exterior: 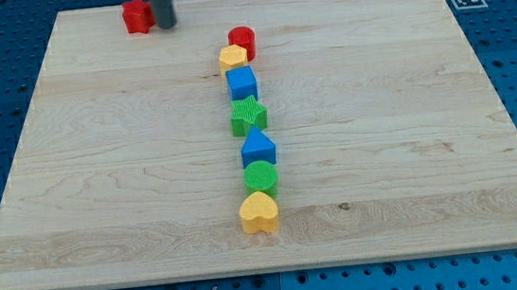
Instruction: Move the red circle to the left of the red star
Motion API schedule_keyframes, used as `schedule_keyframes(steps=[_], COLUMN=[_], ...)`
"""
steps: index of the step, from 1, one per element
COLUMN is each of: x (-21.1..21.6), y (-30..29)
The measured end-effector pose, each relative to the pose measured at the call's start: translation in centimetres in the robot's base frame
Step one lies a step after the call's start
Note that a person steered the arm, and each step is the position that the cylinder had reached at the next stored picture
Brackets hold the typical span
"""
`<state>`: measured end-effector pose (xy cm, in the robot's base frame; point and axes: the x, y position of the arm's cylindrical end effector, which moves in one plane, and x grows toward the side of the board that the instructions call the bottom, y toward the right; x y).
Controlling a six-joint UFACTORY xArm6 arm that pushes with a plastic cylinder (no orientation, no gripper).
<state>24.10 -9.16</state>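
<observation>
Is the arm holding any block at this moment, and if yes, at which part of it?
Nothing is held. The arm ends in a plain rod; my tip stands just at the view's right of the red star, near the board's top edge, far from the red circle.

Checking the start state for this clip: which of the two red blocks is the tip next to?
The red star at the view's top left; my tip stands just to its right. The red circle sits apart, heading the column of blocks.

My tip (166,26) rests at the tabletop's (411,149) top edge, just right of the red star (137,16). Well to its right and lower, the red circle (242,41) heads a line running down the view: yellow hexagon (232,59), blue cube (242,83), green star (248,115), blue triangle, green circle (261,178), yellow heart (259,212).
</observation>
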Motion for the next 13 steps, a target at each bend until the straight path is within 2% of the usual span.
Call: schedule_keyframes(steps=[1,2,3,5,7,9,11,13], x=[1.6,8.0,11.8,11.0,7.5,8.1,8.1,7.6], y=[11.5,20.7,20.5,15.7,13.2,12.6,5.1,3.3])
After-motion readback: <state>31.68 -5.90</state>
